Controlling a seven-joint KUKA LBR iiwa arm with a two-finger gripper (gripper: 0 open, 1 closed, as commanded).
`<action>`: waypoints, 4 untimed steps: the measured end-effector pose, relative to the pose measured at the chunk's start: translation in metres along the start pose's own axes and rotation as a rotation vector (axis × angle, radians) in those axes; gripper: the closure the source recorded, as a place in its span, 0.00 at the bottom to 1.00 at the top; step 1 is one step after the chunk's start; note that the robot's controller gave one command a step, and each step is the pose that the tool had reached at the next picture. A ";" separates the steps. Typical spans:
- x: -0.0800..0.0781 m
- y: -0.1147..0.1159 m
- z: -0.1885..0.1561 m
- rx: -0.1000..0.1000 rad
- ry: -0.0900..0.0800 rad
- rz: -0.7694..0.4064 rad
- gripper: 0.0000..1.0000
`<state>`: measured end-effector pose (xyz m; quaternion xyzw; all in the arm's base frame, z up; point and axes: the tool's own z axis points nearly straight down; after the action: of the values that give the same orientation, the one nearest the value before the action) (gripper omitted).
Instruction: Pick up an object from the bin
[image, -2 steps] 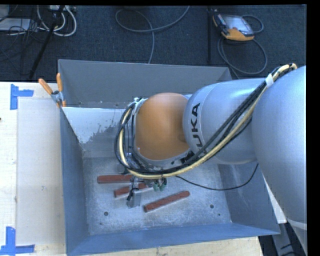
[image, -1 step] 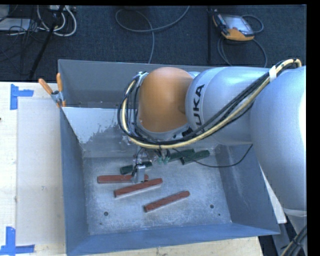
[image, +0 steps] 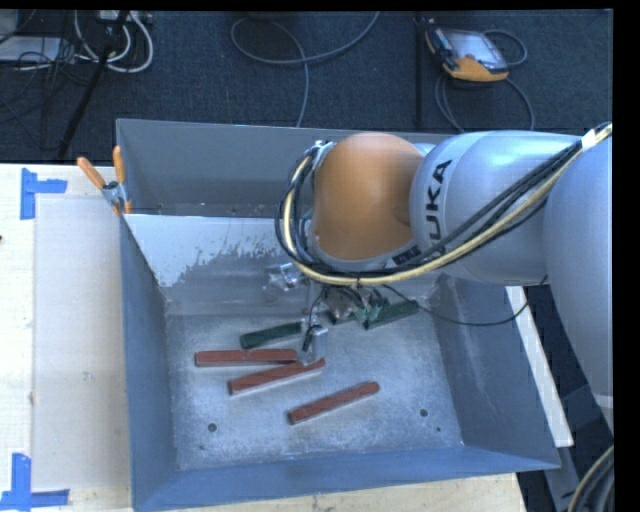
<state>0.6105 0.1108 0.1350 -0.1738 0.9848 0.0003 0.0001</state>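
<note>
Gripper (image: 311, 343) mid-frame, at the right end of a flat reddish-brown strip (image: 246, 357) — clenched or released, cannot tell; best straddle it squarely, clear of the dark green stick (image: 270, 336).

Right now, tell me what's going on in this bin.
The KUKA arm reaches in from the right, its gripper down near the floor of the grey bin, at the right ends of a dark green stick and the uppermost brown stick. The middle brown stick and the lower brown stick lie just in front. All four lie flat; none is lifted.
</note>
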 end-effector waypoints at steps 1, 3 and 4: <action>-0.022 0.050 0.066 0.000 -0.001 -0.082 0.00; -0.023 0.030 0.063 -0.001 -0.006 -0.262 1.00; -0.022 0.030 0.059 -0.002 -0.001 -0.261 1.00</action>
<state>0.6209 0.1465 0.0764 -0.3007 0.9537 0.0014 0.0005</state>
